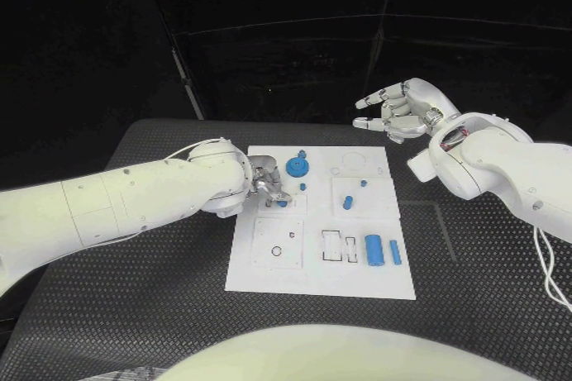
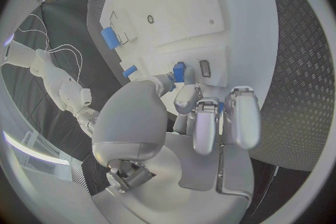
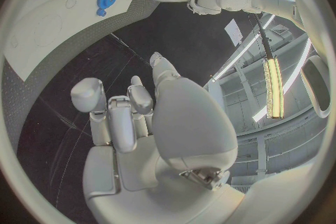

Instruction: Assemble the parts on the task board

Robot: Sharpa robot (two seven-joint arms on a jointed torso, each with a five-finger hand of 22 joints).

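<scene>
A flat white rectangular task board (image 1: 320, 273) of smooth plastic is laid in the middle of a black counter (image 1: 161, 315) with a raised diamond-tread texture. Shallow outlined recesses are cut into the board: a circle at the far right corner, rectangular slots near the middle, and a square with a small ring at the near left. A round blue gear-like disc (image 1: 298, 165) is seated at the far left of the board, a small blue peg (image 1: 348, 202) lies near the centre, and a blue cylinder (image 1: 374, 250) with a slimmer blue bar (image 1: 394, 250) just beside it rests at the near right. The silver left hand (image 1: 267, 185) is lowered over the board's left edge, just near of the disc; in the left wrist view a small blue block (image 2: 179, 72) is seen pinched between its thumb and fingers (image 2: 187, 96), just above the board surface beside a small dark-rimmed slot. Bare counter is left on both sides of the board and at its near edge. The silver right hand (image 1: 402, 108) is raised past the board's far right corner, well apart from every part; its fingers (image 3: 115, 117) are loosely curled and apart with nothing between them, as the right wrist view confirms, where the blue disc and the left hand are seen beyond.
</scene>
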